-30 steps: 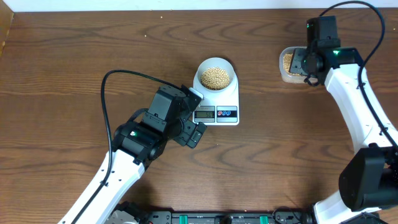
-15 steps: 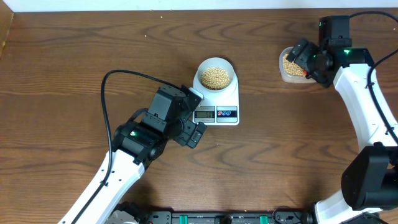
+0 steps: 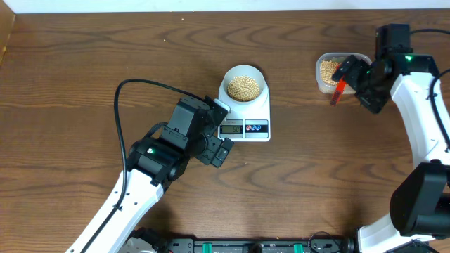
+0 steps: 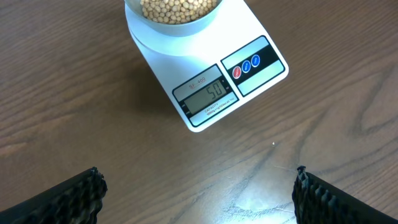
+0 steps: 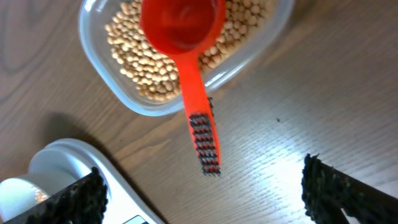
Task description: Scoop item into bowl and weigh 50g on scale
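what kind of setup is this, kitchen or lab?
Probably a robot lab bench, not a kitchen: two arms at a wood-grain table, with a scale, bowl of beans, tub and red scoop.

The right hand (image 3: pixel 358 84) is still over the tub (image 3: pixel 320 83), with its fingers spread wide. The scoop (image 3: pixel 339 90), hidden before, now shows. Its cup lies on the beans (image 3: pixel 327 69) and its handle leans out over the tub's near rim.

White arms (image 3: pixel 116 205), black joints and cables, green lights.
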`<control>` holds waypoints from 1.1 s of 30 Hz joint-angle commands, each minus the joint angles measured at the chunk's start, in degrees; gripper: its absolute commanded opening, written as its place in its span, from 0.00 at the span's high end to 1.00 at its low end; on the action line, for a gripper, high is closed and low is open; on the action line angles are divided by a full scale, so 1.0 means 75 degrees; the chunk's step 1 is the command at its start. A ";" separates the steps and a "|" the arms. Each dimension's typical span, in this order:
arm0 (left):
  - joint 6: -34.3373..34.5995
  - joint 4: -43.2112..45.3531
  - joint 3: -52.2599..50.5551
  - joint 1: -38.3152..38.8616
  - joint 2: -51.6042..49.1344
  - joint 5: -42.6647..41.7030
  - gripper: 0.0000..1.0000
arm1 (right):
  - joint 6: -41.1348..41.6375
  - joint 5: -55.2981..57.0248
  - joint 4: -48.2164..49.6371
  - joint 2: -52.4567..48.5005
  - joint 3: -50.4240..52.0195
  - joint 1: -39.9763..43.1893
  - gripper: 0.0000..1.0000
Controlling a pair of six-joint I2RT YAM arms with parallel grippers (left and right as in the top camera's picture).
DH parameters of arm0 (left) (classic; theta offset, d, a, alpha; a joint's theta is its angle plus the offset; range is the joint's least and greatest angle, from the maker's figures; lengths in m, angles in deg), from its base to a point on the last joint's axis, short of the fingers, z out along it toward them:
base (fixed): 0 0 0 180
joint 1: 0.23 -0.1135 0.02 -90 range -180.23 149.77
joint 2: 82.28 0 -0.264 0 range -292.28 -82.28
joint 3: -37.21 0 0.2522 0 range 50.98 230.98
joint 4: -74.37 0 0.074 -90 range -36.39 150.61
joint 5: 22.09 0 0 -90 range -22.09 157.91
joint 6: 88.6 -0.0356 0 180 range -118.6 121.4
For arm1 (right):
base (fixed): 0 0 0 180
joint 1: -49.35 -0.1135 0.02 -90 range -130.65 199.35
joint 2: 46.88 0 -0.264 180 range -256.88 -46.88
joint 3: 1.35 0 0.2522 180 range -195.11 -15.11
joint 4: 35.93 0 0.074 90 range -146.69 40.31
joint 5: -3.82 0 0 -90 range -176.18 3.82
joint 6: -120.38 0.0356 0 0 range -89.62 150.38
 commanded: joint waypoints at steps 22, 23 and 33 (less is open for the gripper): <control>-0.0102 0.0020 0.0073 -0.0017 -0.0044 0.0064 0.02 | -0.3692 0.0262 0.0125 0.3520 -0.0122 0.0108 0.01; -0.0105 0.0020 0.0073 -0.0017 -0.0044 0.0064 0.02 | -0.3914 0.0405 -0.0093 0.3573 -0.0122 0.0111 0.01; -0.0105 0.0020 0.0073 -0.0017 -0.0044 0.0061 0.02 | -0.3552 0.1684 -0.0883 0.4570 -0.0111 0.0414 0.01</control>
